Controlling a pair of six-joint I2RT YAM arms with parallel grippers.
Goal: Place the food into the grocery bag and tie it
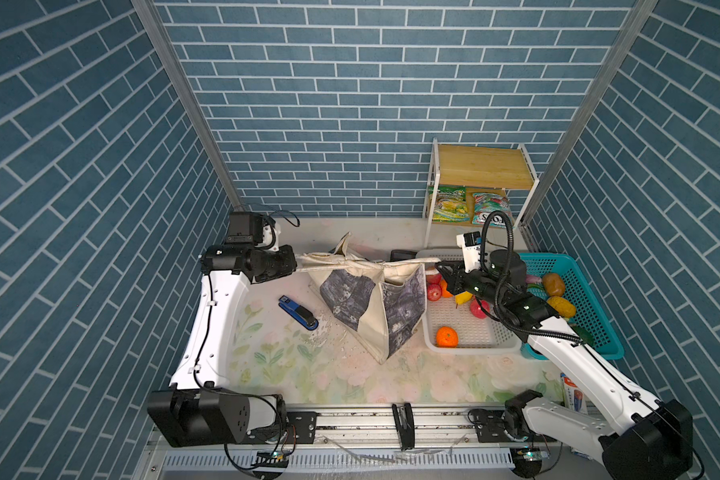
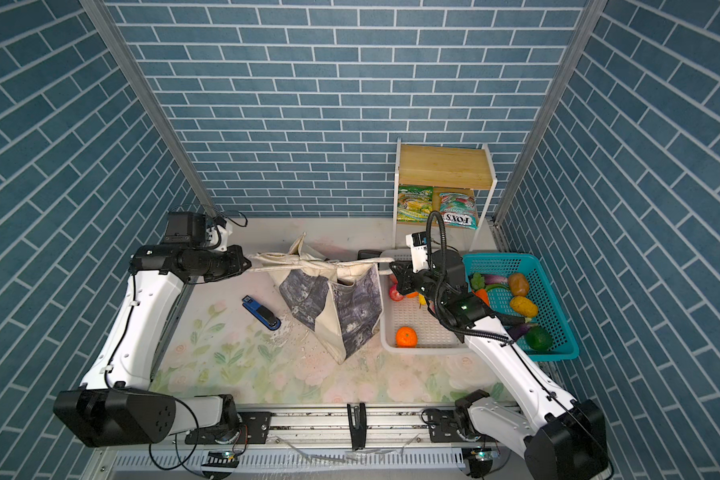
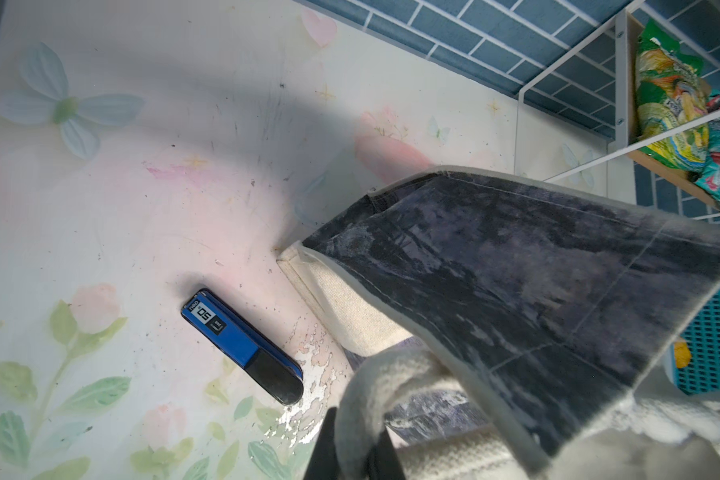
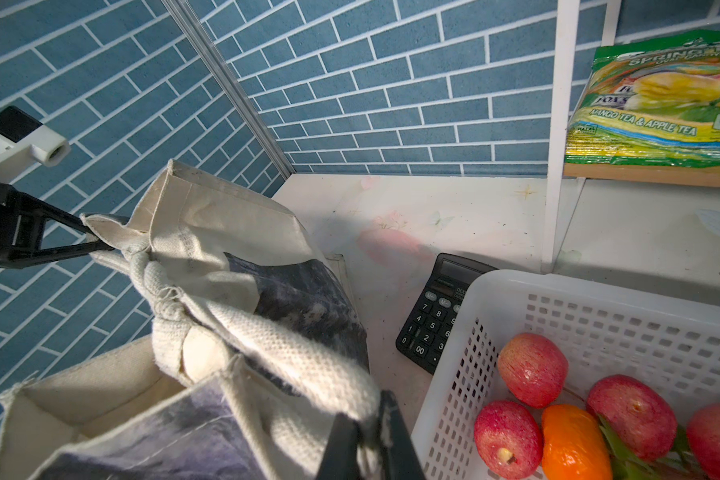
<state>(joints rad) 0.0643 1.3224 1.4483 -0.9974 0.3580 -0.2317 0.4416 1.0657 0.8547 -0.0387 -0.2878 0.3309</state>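
The limp canvas grocery bag [image 1: 371,307] stands on the tabletop [image 1: 350,374] beside the white basket [image 1: 470,349], its soft woven handles [image 4: 267,345] knotted between the left gripper [image 1: 297,266] and right gripper [image 1: 440,265], each clamped shut on a strap end, seemingly the surest non-slip hold on such floppy cloth.

Matt, coarse-woven cloth grocery bag [image 4: 208,237]; glossy plastic candy packet [image 4: 657,104].

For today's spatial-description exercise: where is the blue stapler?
In both top views the blue stapler lies on the table, just left of the grocery bag.
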